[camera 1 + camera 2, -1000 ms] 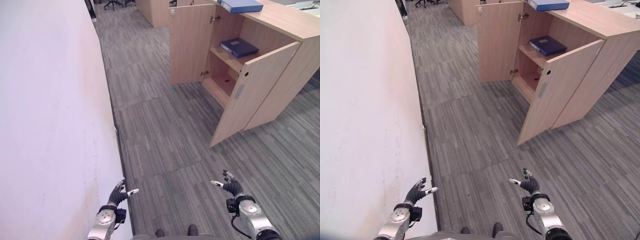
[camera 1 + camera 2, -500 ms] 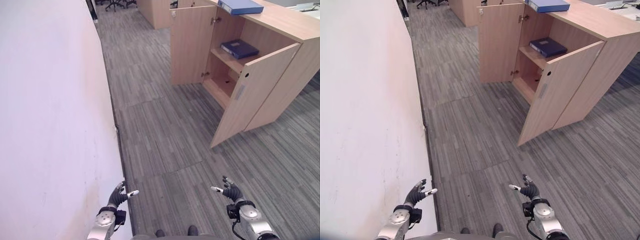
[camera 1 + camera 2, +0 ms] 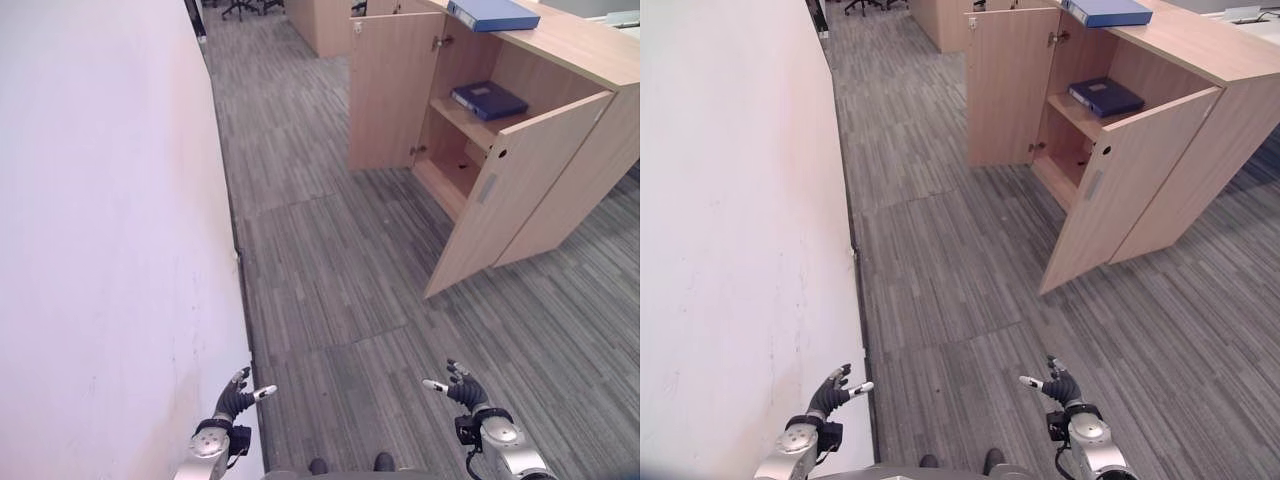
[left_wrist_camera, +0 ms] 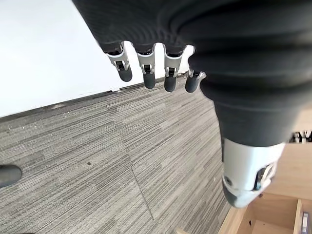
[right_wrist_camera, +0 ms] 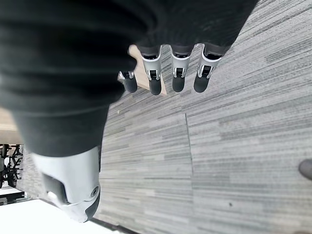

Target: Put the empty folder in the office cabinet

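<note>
Blue folder (image 3: 492, 14) lies flat on top of the light wooden office cabinet (image 3: 560, 40), its long axis running along the cabinet top; a darker blue folder (image 3: 489, 100) rests on the upper shelf behind the open cabinet doors (image 3: 515, 195). Grey striped carpet floor (image 3: 330, 260) stretches beside a white wall (image 3: 110, 220). Left hand (image 3: 236, 396) and right hand (image 3: 460, 388) hang low, well apart from the cabinet. In each wrist view, left-hand fingers (image 4: 146, 78) and right-hand fingers (image 5: 176, 80) are relaxed, holding nothing above carpet.
</note>
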Available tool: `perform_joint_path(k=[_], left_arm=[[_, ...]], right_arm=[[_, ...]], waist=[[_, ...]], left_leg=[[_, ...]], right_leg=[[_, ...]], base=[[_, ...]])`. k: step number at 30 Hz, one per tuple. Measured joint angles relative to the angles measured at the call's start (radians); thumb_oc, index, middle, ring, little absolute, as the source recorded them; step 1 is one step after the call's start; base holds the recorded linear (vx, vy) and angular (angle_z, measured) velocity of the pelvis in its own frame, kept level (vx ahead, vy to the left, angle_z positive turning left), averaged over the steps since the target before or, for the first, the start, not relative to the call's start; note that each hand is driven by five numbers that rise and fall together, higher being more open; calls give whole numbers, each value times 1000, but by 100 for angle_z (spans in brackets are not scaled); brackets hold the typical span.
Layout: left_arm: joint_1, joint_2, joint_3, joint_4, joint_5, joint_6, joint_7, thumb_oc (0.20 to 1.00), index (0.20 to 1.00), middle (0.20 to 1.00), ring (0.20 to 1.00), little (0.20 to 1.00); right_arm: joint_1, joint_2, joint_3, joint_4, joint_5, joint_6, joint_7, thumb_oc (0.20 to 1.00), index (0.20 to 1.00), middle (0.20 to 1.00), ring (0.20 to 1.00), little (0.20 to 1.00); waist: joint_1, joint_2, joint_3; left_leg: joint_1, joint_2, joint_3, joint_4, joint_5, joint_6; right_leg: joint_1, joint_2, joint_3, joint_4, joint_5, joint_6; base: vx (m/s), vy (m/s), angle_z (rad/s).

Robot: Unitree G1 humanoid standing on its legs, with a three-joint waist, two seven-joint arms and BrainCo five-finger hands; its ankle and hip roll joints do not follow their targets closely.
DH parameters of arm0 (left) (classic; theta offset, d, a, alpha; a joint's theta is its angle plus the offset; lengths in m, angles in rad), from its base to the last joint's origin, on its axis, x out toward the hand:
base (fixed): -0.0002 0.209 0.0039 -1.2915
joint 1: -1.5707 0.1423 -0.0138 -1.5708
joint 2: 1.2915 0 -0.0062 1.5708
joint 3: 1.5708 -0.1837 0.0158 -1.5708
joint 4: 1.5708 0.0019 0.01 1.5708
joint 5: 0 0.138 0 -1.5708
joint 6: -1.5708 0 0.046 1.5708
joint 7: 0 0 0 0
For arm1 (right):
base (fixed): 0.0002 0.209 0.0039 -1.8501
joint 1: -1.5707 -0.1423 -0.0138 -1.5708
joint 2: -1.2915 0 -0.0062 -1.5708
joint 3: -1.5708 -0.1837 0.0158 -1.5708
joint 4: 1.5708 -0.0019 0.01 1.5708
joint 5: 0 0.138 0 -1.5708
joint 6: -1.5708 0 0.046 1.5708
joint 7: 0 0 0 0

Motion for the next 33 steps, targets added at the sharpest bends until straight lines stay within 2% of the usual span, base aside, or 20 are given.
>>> perform_joint_path(k=[12,13,15,16,17,18,20,22,23,24,25,28,29,30,31,32,33], left_arm=[[5,5,2,28,-8,6,0,1000,1000,1000,1000,1000],[-2,10,2,29,-10,6,0,1000,1000,1000,1000,1000],[-37,29,1,28,-11,6,-1,1000,1000,1000,1000,1000],[-77,37,5,35,-33,7,-1,1000,1000,1000,1000,1000],[-85,38,7,48,-48,7,-1,1000,1000,1000,1000,1000],[-86,40,8,58,-48,7,0,1000,1000,1000,1000,1000],[-86,29,6,71,-48,9,0,1000,1000,1000,1000,1000],[-85,18,2,77,-48,9,-1,1000,1000,1000,1000,1000],[-87,10,2,88,-48,10,0,1000,1000,1000,1000,1000],[-102,-1,4,109,-48,11,1,1000,1000,1000,1000,1000],[-115,-7,8,127,-49,12,5,1000,1000,1000,1000,1000],[-115,-8,18,163,-57,15,12,1000,1000,1000,1000,1000],[-114,-8,26,179,-70,16,12,1000,1000,1000,1000,1000],[-113,-9,49,193,-81,17,12,1000,1000,1000,1000,1000],[-88,-3,64,195,-88,18,22,1000,1000,1000,1000,1000],[-76,-2,76,194,-89,18,21,1000,1000,1000,1000,1000],[-74,2,90,196,-91,18,24,1000,1000,1000,1000,1000]], right_arm=[[5,1,-1,28,2,18,3,1000,1000,1000,1000,1000],[2,2,-1,30,5,18,4,1000,1000,1000,1000,1000],[-13,6,-1,32,9,17,4,1000,1000,1000,1000,1000],[-46,11,-6,71,23,18,4,1000,1000,1000,1000,1000],[-55,17,-20,79,39,18,2,1000,1000,1000,1000,1000],[-59,29,-34,88,40,18,1,1000,1000,1000,1000,1000],[-62,33,-36,99,50,20,1,1000,1000,1000,1000,1000],[-61,33,-37,110,66,21,0,1000,1000,1000,1000,1000],[-67,33,-36,137,75,21,-3,1000,1000,1000,1000,1000],[-72,33,-37,163,77,22,-6,1000,1000,1000,1000,1000],[-84,35,-36,181,77,25,-12,1000,1000,1000,1000,1000],[-93,42,-27,180,77,25,-17,1000,1000,1000,1000,1000],[-92,44,-22,179,77,26,-19,1000,1000,1000,1000,1000],[-92,47,-15,176,77,28,-20,1000,1000,1000,1000,1000],[-72,48,3,162,76,29,-21,1000,1000,1000,1000,1000],[-53,47,5,149,76,30,-22,1000,1000,1000,1000,1000],[-32,63,8,148,76,32,-26,1000,1000,1000,1000,1000]], waist=[[-1,-19,-11],[0,-24,-8],[6,-56,24],[15,-86,68],[28,-102,93],[30,-103,102],[33,-100,105],[36,-81,116],[46,-57,110],[57,-48,108],[76,-33,111],[118,-41,113],[126,-50,109],[134,-58,104],[138,-71,72],[136,-66,53],[133,-101,37]], left_leg=[[-11,3,-10,8,1,-2],[-41,0,-15,48,-6,-12],[-137,-19,-23,193,-15,-27],[-245,-40,-22,397,-10,-37],[-339,-28,4,522,-11,-57],[-359,6,37,461,-5,-67],[-383,48,51,289,26,-89],[-385,83,32,112,86,-119],[-390,104,17,19,105,-139],[-414,114,8,-12,112,-147],[-436,115,3,-12,114,-149],[-453,114,5,-11,114,-148],[-450,114,6,0,114,-147],[-449,115,6,27,112,-143],[-444,107,10,113,94,-121],[-436,102,11,142,97,-97],[-438,65,35,185,140,-76]], right_leg=[[-4,4,-5,6,-5,-4],[-12,3,-6,6,-15,-1],[-33,-8,-4,3,-22,-11],[-33,-28,-1,3,-16,-34],[-23,-35,-3,0,-17,-55],[-17,-34,-6,0,-21,-60],[-18,-34,-5,-1,-24,-63],[-4,-16,-4,0,-31,-59],[-1,1,0,0,-40,-61],[0,10,6,0,-47,-62],[7,12,27,5,-56,-64],[30,-6,90,7,-83,-56],[39,-16,107,7,-94,-44],[51,-31,124,11,-109,-24],[80,-62,158,0,-145,10],[105,-78,168,0,-171,37],[125,-117,175,5,-203,57]], base=[[12,-83,3],[-38,-125,21],[45,-108,37],[211,-52,31],[261,-10,24],[276,32,6],[295,55,4],[337,61,3],[343,61,-7],[379,87,-20],[387,114,-41],[363,142,-57],[249,121,-57],[386,199,-84],[499,276,-80],[378,218,-49],[355,234,-18]])
